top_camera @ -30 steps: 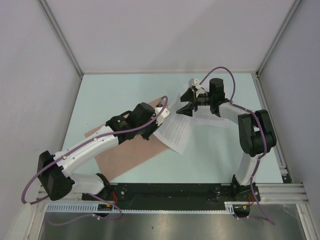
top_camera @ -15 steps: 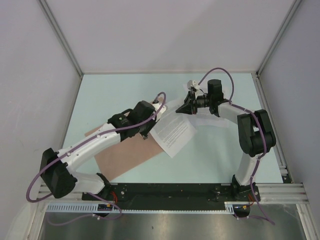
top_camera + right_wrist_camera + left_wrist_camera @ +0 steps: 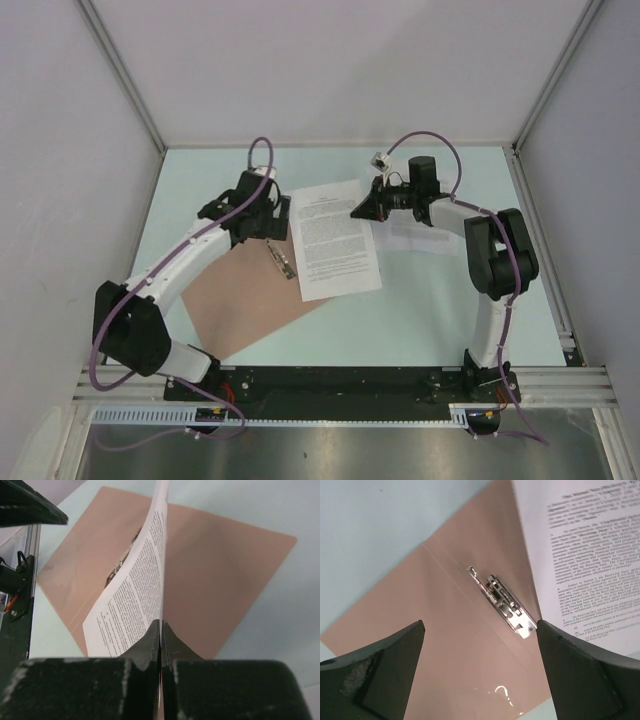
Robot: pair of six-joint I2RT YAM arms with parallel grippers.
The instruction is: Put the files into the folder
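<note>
The salmon-brown folder [image 3: 240, 305] lies open and flat left of centre, with a metal clip [image 3: 284, 262] along its hinge. One printed file sheet [image 3: 336, 240] rests partly over the folder's right side. My right gripper [image 3: 362, 208] is shut on that sheet's far right edge. In the right wrist view the sheet [image 3: 132, 592] stands edge-on, rising from the closed jaws [image 3: 161, 626] above the folder [image 3: 220, 565]. My left gripper [image 3: 278, 222] hovers open over the hinge. Its wrist view shows the clip [image 3: 502, 602], the folder [image 3: 445, 650] and the sheet [image 3: 585, 555], with nothing between the fingers [image 3: 480, 626].
More white files [image 3: 425, 238] lie on the pale green table [image 3: 420, 310] beneath the right arm. Grey walls close in the left, back and right sides. The arm bases and a black rail [image 3: 340, 385] run along the near edge.
The right gripper has shut on the sheet's edge. The left gripper has let go, opened wide and drawn back to the left. The sheet has swung squarer and further back.
</note>
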